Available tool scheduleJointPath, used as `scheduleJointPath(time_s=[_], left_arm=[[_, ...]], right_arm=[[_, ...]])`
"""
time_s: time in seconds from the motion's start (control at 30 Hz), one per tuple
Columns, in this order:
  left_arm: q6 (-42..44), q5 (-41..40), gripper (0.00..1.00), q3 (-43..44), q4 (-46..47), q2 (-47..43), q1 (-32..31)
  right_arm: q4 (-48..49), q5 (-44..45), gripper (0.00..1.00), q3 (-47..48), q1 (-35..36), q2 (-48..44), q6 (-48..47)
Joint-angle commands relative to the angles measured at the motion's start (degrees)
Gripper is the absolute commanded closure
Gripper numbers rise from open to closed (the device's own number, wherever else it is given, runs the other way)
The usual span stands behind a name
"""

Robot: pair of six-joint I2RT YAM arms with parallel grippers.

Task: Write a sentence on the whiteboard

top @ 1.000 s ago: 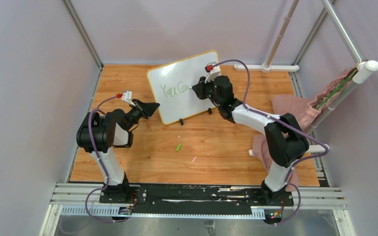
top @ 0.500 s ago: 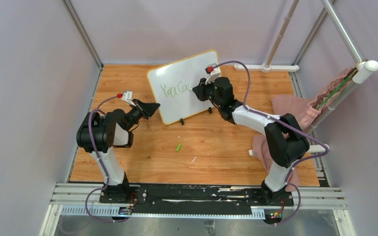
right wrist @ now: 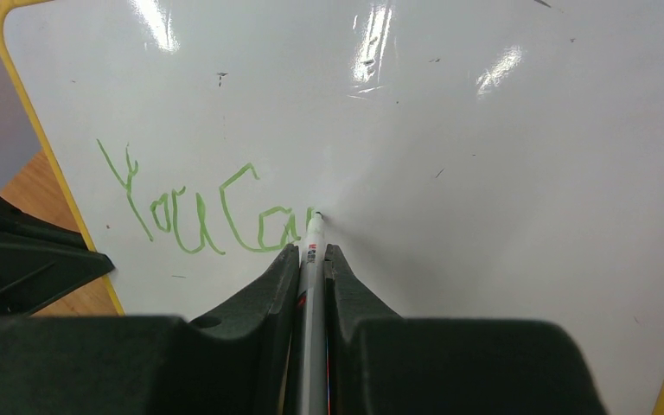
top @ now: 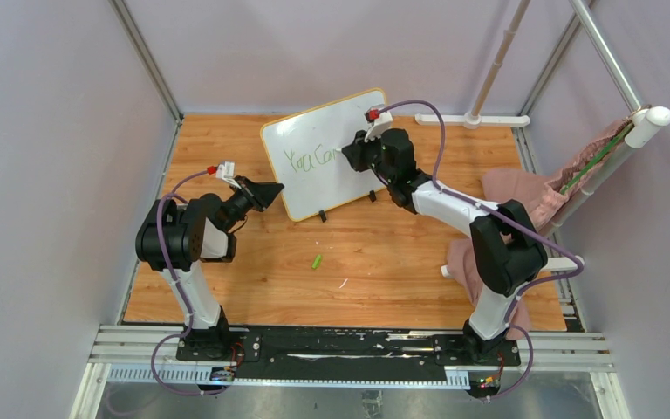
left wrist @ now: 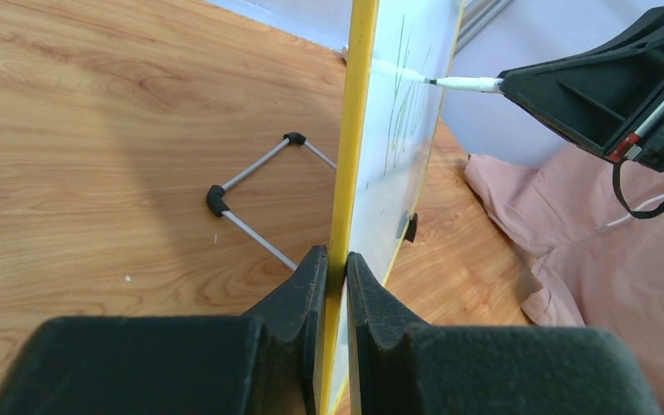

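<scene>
The left jaws are closed on the near left edge of the rectangular glossy white whiteboard (top: 336, 122) with its thin yellow-orange rim. In the left wrist view the rim sits pinched between the two black fingers (left wrist: 298, 290). Behind the board in that view, a thin grey wire stand with black corner caps (left wrist: 255, 186) rests on the wooden tabletop (top: 384, 253).

A small green pen cap (top: 317, 261) lies alone on the tabletop, nearer the arm bases and well apart from the board.

The whiteboard stands propped near the back middle of the tabletop, with two small black clip feet (top: 321, 216) along its lower edge. Thin green handwriting (right wrist: 199, 216) runs across its left half as a single line. It reads "You Ca", followed by a short started stroke.

The right jaws grip a slim white-and-grey marker (right wrist: 315, 233), clamped tightly around its barrel. The marker's tip touches the board just right of the last green letter. The board's right half is bare apart from a few tiny dark specks.

Further right, a crumpled pink cloth (top: 523, 196) lies at the tabletop's right edge, beside the right arm.
</scene>
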Motion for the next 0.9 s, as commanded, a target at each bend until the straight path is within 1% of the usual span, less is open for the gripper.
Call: scheduleJointPath(time_s=[0.0,0.43,0.87], left_arm=[[1.3,-0.2,1.0,-0.3,1.6,1.2,-0.3],[1.3,-0.3,1.0,-0.4,1.6,1.1,-0.3],[1.2,-0.3,1.0,-0.3,1.6,1.2,-0.3]], right_arm=[[-0.5,0.5,1.0,1.9,-1.5,0.9,-0.9],[0.0,1.0,1.0,-0.7,-2.3,-0.6,-0.5],[1.6,1.5,1.0,-6.0,-2.4,-2.4,0.3]])
